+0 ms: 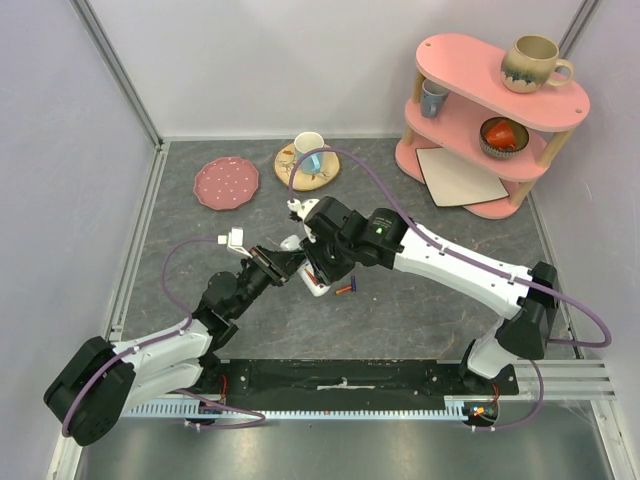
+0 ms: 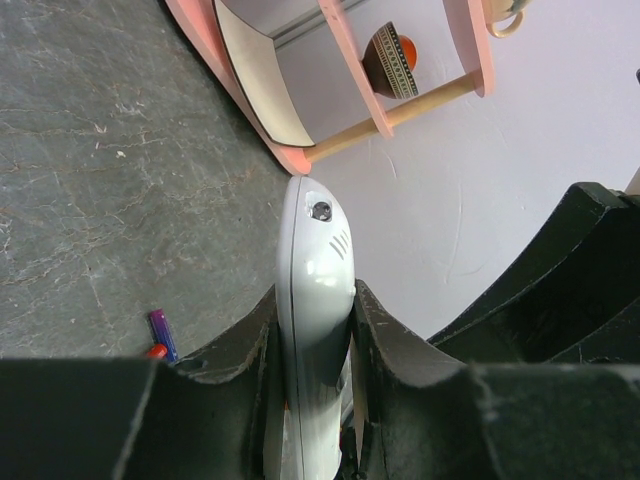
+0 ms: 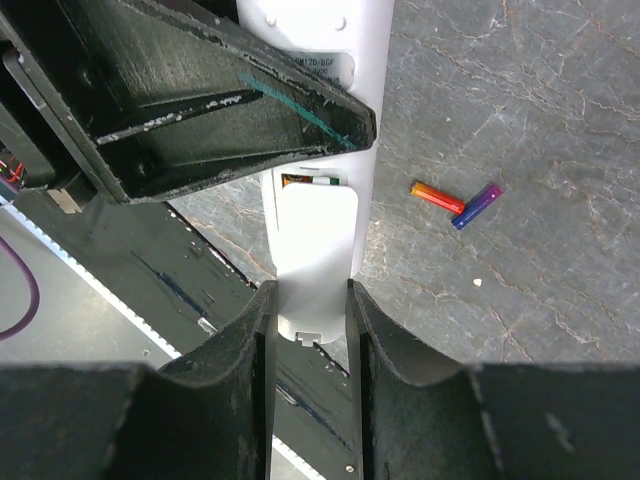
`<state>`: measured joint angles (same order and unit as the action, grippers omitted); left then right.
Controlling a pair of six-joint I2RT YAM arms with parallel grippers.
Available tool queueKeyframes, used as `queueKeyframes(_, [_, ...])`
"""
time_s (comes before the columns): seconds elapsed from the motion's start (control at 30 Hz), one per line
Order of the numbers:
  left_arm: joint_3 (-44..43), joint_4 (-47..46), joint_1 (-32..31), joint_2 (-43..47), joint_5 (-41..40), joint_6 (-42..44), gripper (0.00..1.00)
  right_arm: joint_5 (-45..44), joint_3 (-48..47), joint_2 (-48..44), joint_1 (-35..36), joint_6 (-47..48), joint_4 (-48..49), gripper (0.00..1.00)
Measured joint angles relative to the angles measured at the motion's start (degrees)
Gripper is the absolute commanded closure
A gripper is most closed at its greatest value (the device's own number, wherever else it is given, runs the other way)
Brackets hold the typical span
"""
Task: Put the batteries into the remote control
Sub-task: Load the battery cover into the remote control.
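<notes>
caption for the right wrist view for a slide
Right gripper clamps the white remote control's battery cover; two loose batteries lie on the table nearby.

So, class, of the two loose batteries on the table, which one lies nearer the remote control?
The orange-red battery: it reaches toward the remote control, while the blue-purple battery lies on its far side.

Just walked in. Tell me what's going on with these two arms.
Both arms hold parts of the white remote control above the grey table. The right hand clamps the battery cover and the left hand grips the remote itself. The rear battery recess shows something orange and green inside, probably a battery. An orange-red battery and a blue-purple battery lie touching on the table, not yet loaded.
</notes>
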<state>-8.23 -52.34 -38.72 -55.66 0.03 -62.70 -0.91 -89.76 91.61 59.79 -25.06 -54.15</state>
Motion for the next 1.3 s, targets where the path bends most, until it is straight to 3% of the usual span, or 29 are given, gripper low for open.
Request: queueKeyframes(1.3, [0.0, 1.4, 0.0, -0.5, 0.0, -1.1, 0.98, -0.7, -0.4, 3.2, 0.4, 0.0, 1.0, 1.0])
